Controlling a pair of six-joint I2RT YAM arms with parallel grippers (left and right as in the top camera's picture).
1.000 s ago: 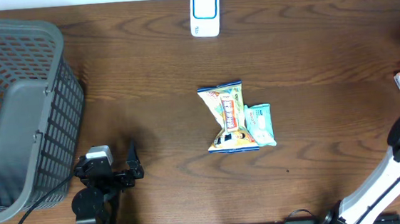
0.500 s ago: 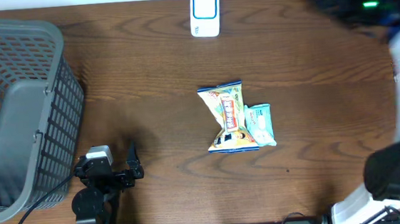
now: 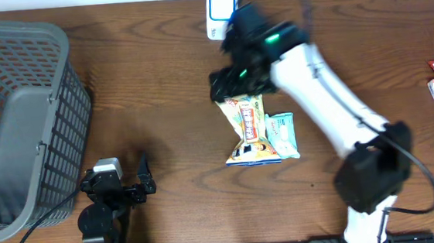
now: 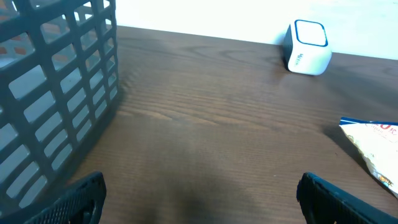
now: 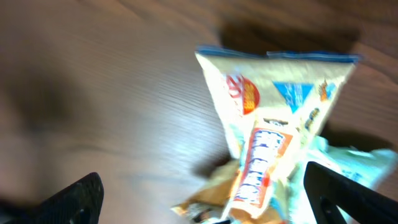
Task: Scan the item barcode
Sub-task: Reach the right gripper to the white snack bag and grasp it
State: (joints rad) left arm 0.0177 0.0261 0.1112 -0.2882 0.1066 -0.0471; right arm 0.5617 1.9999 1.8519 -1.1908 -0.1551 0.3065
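Right tool (image 5: pixel 211 196) spread over snack packet (image 5: pixel 273 106), blurred; seemingly not touching.

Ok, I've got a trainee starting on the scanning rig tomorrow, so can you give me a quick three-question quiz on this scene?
1. True or false: the right fingers are shut on the snack packet.
2. What lies against the snack packet's side? A a mug; B a teal packet; C a can.
3. What stands at the far edge of the table, beyond the packets?
Key: 1 false, they stand open over it; 2 B; 3 the white-and-blue scanner.
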